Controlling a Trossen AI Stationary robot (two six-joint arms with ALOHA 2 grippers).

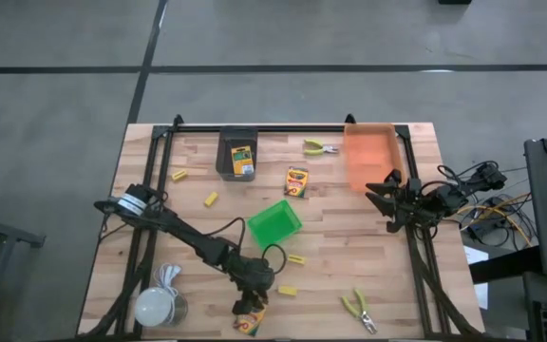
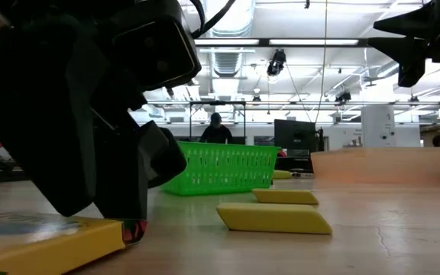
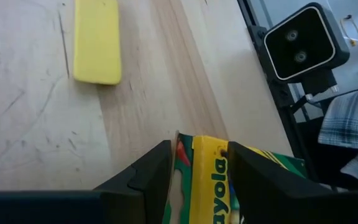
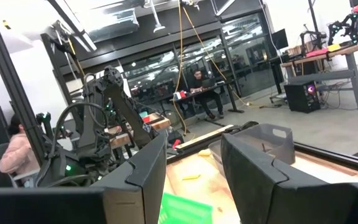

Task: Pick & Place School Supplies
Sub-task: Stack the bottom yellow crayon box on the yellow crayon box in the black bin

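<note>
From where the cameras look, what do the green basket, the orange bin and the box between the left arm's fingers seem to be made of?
The green basket looks like moulded plastic; its walls are an open lattice. The orange bin seems smooth plastic, slightly translucent in the low view. The crayon box at the left gripper is probably printed cardboard, glossy, with flat folded edges and lettering.

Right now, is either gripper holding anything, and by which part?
The left gripper straddles one end of a crayon box lying on the table; a firm grip cannot be told. The right gripper holds nothing.
</note>
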